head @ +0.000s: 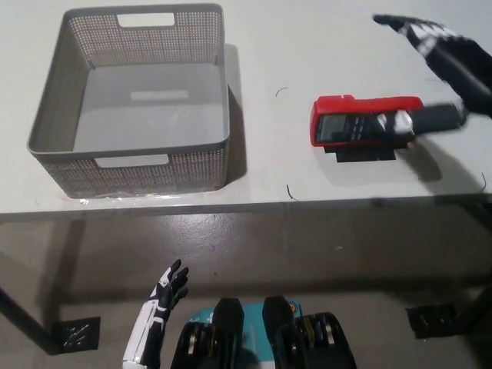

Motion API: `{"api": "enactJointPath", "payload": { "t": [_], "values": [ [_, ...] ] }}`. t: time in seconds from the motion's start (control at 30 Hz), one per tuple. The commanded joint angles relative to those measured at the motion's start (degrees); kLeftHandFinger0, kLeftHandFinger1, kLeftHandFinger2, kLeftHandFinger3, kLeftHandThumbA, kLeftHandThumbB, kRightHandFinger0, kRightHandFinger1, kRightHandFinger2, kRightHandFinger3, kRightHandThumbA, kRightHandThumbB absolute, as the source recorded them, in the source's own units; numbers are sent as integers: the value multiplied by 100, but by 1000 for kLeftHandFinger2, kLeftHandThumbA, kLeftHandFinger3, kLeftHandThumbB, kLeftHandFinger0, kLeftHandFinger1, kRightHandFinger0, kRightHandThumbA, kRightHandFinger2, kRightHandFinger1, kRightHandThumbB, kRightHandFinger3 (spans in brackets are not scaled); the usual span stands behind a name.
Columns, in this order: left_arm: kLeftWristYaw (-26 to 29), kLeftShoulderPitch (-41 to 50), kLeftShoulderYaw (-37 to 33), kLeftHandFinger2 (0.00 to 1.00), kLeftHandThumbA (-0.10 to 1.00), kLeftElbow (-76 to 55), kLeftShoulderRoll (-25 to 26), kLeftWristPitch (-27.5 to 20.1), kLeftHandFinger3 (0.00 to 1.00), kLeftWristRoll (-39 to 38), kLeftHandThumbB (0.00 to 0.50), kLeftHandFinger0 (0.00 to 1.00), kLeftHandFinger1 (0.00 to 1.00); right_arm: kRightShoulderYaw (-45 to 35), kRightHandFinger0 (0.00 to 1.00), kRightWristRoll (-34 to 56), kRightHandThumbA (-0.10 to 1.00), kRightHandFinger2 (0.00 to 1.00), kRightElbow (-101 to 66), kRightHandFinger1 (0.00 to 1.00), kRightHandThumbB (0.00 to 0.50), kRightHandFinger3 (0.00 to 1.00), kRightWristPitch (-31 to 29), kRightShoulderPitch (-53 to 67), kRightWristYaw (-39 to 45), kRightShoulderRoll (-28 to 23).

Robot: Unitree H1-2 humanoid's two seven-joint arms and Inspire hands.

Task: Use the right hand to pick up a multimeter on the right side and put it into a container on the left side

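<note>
Right hand (442,73) seemingly open over multimeter (346,123)

White surface (338,46), lit evenly, front edge running straight across mid-picture. A few thin dark curved marks (281,91) scattered on the right half, possibly hairs or scratches. Black stand (361,156) lying flat near the right. Below the edge, grey-brown floor (307,246). Small dark patterned square (74,336) on the floor at lower left.

A white table (292,46) carries a grey mesh basket (131,165) near its front-left edge and a red multimeter (346,123) propped on its long side toward the front-right edge, well apart.
</note>
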Motion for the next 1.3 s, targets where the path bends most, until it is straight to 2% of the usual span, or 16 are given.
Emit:
{"api": "enactJointPath", "payload": {
  "t": [0.0, 0.37, 0.5, 0.6, 0.77, 0.87, 1.0, 1.03, 1.17, 1.23, 1.27],
  "values": [
    [-16, 32, -7, 1000, 1000, -51, 30, -617, 1000, -25, 494, 1000, 1000, 971, 1000, -1152, 1000, 1000, 2074, 1000, 500, 1000, 988, -2282, 1196, 31],
    [-43, 204, -75, 1000, 1000, 41, -8, -712, 1000, 1, 500, 1000, 1000, 1664, 1000, -1045, 1000, 1000, 5271, 1000, 500, 1000, 814, -3550, 716, 887],
    [-47, 175, -76, 1000, 1000, 88, 9, -765, 1000, -7, 483, 1000, 1000, 1785, 1000, -935, 1000, 1000, 6038, 1000, 500, 1000, 1010, -3874, 766, 1161],
    [-42, 196, -73, 1000, 1000, 77, 23, -765, 1000, 6, 494, 1000, 1000, 1934, 1000, -958, 996, 1000, 6477, 1000, 500, 1000, 992, -3998, 756, 1301],
    [-68, 207, -73, 1000, 1000, 82, 75, -765, 1000, -10, 479, 1000, 1000, 2010, 1000, -913, 941, 1000, 6991, 1000, 500, 1000, 838, -4032, 560, 1466],
    [-56, 196, -78, 1000, 1000, 89, 79, -765, 1000, 17, 489, 1000, 1000, 2250, 1000, -1092, 949, 1000, 7434, 1000, 500, 1000, 705, -4130, 502, 1572],
    [-58, 214, -85, 1000, 1000, 67, 89, -765, 1000, 19, 493, 1000, 1000, 2391, 1000, -1075, 955, 1000, 7732, 1000, 500, 1000, 319, -4125, 625, 1617],
    [-59, 213, -89, 1000, 1000, 71, 91, -765, 1000, 16, 492, 1000, 1000, 2444, 1000, -1107, 923, 1000, 7773, 1000, 500, 1000, 257, -4130, 645, 1626],
    [-63, 236, -94, 1000, 1000, 76, 91, -765, 1000, 14, 500, 1000, 1000, 2573, 1000, -1141, 957, 1000, 8036, 1000, 500, 1000, 217, -4109, 781, 1768],
    [-75, 229, -101, 1000, 1000, 76, 94, -765, 1000, 9, 500, 1000, 1000, 2587, 1000, -1122, 941, 1000, 8087, 1000, 500, 1000, 214, -4111, 753, 1801],
    [-79, 219, -103, 1000, 1000, 67, 94, -765, 1000, 16, 500, 1000, 1000, 2575, 1000, -1112, 894, 1000, 8109, 1000, 500, 1000, 431, -4121, 734, 1861]
  ]
}}
